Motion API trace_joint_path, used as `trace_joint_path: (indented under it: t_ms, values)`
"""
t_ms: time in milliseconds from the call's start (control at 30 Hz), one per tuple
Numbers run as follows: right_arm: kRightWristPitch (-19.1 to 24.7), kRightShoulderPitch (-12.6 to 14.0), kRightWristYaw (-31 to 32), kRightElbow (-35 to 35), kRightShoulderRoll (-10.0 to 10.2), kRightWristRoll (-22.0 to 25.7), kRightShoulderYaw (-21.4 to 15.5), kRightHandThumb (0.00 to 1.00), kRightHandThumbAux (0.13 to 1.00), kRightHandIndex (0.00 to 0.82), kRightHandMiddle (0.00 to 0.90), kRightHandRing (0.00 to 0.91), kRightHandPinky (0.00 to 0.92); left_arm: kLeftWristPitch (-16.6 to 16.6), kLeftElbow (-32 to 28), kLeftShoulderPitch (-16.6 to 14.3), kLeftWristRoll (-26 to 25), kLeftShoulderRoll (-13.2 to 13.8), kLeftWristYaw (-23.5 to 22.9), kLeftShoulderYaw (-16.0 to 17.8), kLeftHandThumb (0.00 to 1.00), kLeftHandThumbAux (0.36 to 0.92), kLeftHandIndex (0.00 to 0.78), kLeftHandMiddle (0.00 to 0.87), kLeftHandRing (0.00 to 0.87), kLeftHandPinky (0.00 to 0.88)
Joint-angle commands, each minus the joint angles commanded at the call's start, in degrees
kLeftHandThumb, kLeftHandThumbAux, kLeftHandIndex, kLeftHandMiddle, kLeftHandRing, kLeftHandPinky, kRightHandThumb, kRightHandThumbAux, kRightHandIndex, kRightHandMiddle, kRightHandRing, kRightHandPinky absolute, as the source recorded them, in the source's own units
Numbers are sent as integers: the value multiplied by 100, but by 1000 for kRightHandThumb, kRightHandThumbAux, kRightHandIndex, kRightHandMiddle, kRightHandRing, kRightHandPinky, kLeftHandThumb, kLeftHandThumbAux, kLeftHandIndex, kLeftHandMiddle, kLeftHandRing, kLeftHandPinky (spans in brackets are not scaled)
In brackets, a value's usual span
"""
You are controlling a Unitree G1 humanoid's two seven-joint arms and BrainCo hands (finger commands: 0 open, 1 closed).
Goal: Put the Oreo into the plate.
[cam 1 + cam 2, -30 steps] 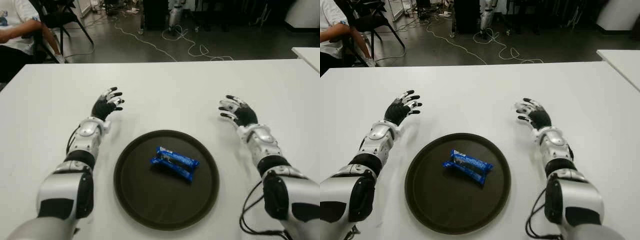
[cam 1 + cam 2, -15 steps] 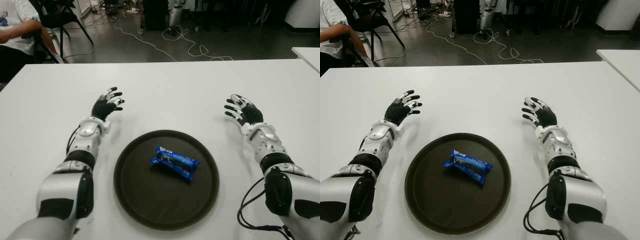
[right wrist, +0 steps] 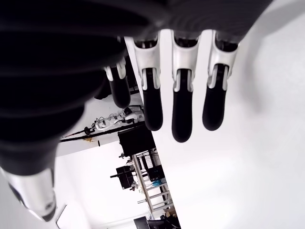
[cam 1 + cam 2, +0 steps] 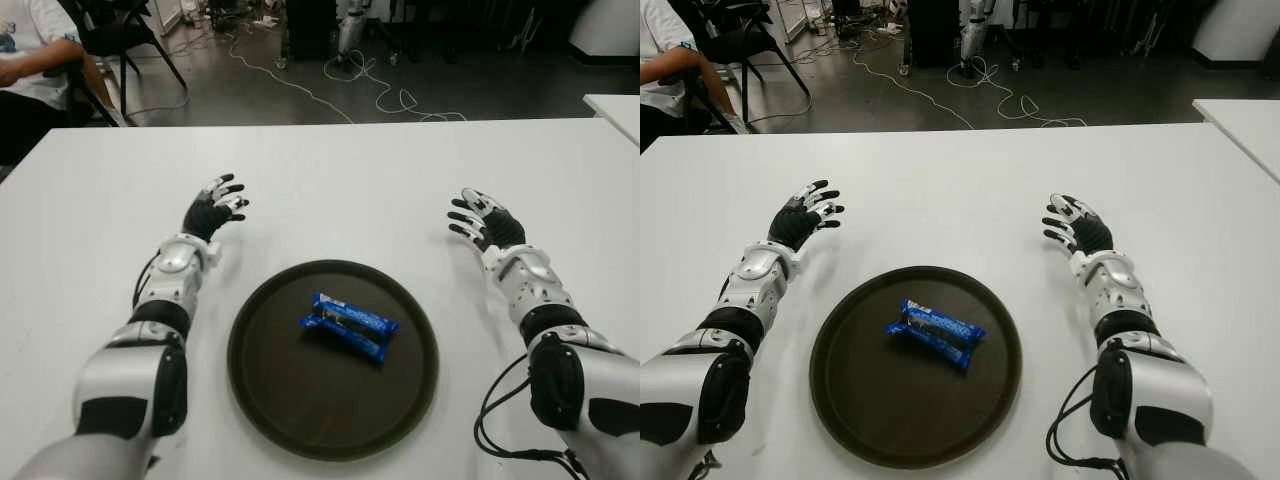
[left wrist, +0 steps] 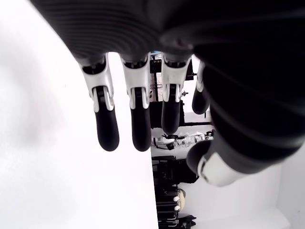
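Note:
A blue Oreo pack (image 4: 349,326) lies in the middle of the round dark plate (image 4: 270,395) on the white table (image 4: 330,190). My left hand (image 4: 214,210) is over the table beyond the plate's left side, fingers (image 5: 106,129) spread and holding nothing. My right hand (image 4: 476,218) is beyond the plate's right side, also open, its fingers (image 3: 182,112) straight and empty. Neither hand touches the pack or the plate.
A seated person (image 4: 30,60) and a chair (image 4: 120,35) are past the table's far left corner. Cables (image 4: 375,95) run over the floor behind. Another white table edge (image 4: 615,105) shows at the far right.
My right hand moved a little to the right, away from the plate, then stopped. My left hand, the pack and the plate stayed put.

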Motion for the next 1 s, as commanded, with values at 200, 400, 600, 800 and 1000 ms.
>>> trace_joint_path:
  t_ms: [200,400,600,800,1000]
  values:
    - [-141,25,-155,-30,33,-113,105,0,707,234,372,439,478,-5,2,-1,8,7,1,0,71,724,113,195,253,323]
    - [-244,33,-340,-35,50,-222,225,0,713,237,367,433,472,1,0,-5,20,4,57,-4,97,707,120,203,254,329]
    - [-353,56,-461,-36,64,-309,287,0,703,259,387,445,472,7,-2,-3,63,12,113,-41,80,709,116,204,253,326]
    - [-400,70,-476,-34,70,-321,306,0,710,256,381,437,468,-2,-6,2,110,24,126,-84,53,708,116,203,250,315]
    - [-386,63,-494,-28,64,-323,320,4,711,248,373,435,476,-29,-5,7,130,20,155,-95,52,715,126,210,254,316]
